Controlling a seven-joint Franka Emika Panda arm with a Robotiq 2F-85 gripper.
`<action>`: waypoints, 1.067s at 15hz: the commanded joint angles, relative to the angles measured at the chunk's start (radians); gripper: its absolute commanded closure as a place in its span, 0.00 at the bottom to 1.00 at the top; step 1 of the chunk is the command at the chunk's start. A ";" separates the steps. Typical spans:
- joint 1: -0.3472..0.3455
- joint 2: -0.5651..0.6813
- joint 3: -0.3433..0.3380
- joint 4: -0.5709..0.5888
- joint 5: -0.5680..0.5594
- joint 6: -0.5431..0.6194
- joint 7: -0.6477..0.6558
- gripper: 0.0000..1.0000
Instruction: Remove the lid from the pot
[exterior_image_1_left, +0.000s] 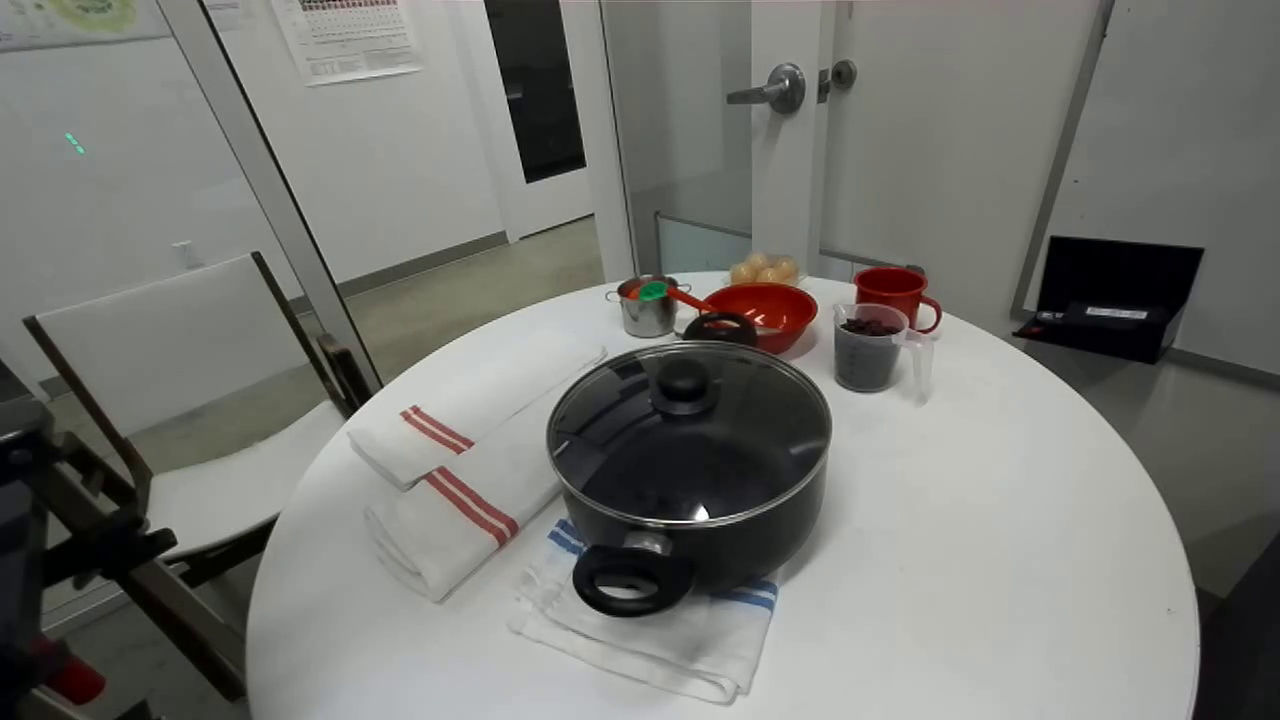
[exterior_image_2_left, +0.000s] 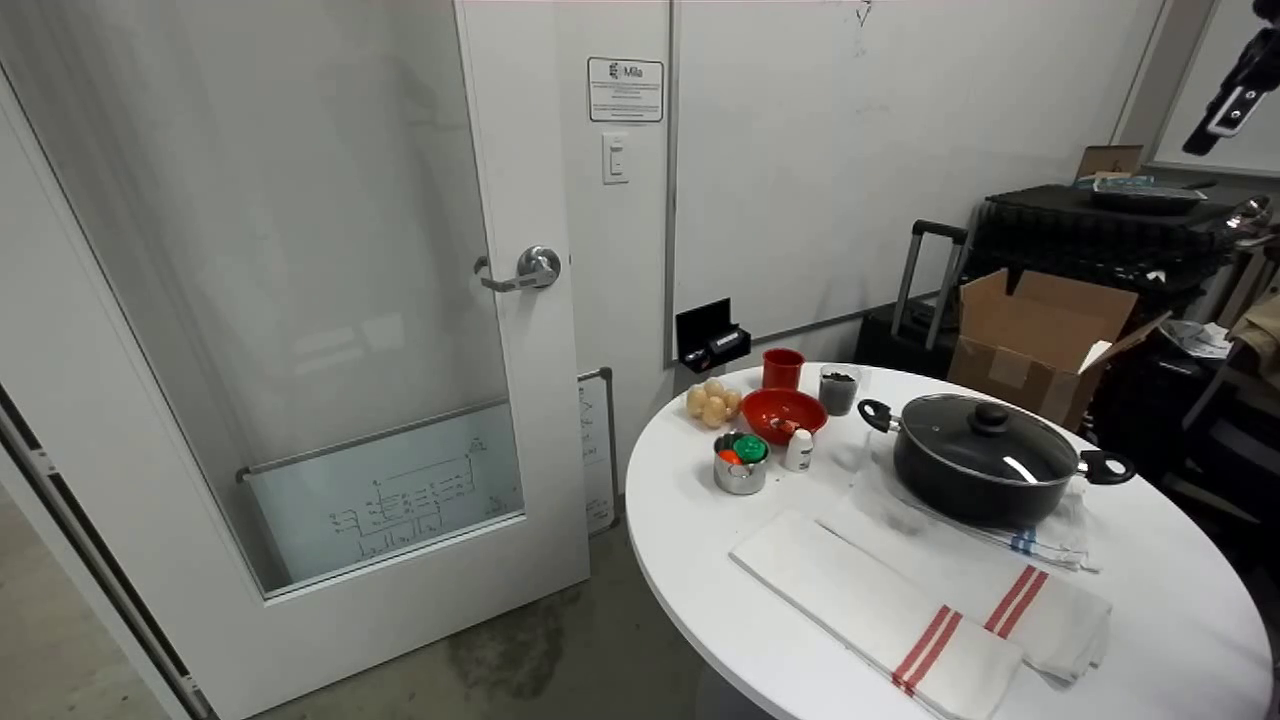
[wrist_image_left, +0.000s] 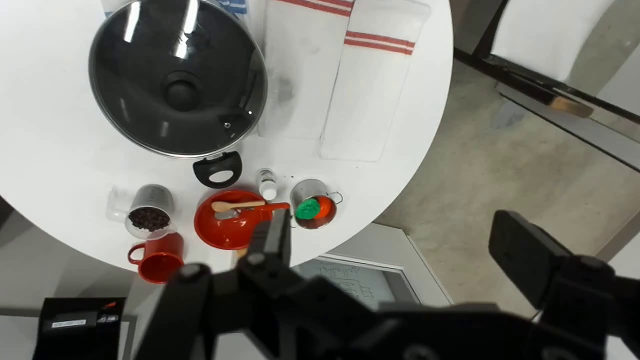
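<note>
The black pot (exterior_image_1_left: 750, 550) stands on the table in both exterior views (exterior_image_2_left: 950, 485). The glass lid (exterior_image_1_left: 640, 450), with a metal rim and black centre knob, sits flat on the pot; it also shows in an exterior view (exterior_image_2_left: 950, 430). In the wrist view the lid (wrist_image_left: 145, 80) is at the upper left, and one pot handle (wrist_image_left: 217, 170) sticks out below it. My gripper (wrist_image_left: 390, 222) is open with nothing between its fingers, and the lid lies up and left of it. A dark part of the arm or gripper (exterior_image_2_left: 1235, 105) shows high at an exterior view's right edge.
Beside the pot stand a red bowl (exterior_image_1_left: 775, 310) with utensils, a metal cup (exterior_image_1_left: 650, 315), a measuring cup (exterior_image_1_left: 868, 355), a red mug (exterior_image_1_left: 890, 290) and a small white bottle (exterior_image_2_left: 799, 450). Folded towels (exterior_image_1_left: 470, 490) lie alongside; a blue-striped cloth (exterior_image_1_left: 660, 640) is under the pot.
</note>
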 joint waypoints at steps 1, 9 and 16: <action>-0.043 0.107 0.024 0.000 0.002 0.125 0.000 0.00; -0.106 0.451 0.095 0.030 -0.044 0.506 0.090 0.00; -0.153 0.767 0.121 0.156 -0.229 0.671 0.316 0.00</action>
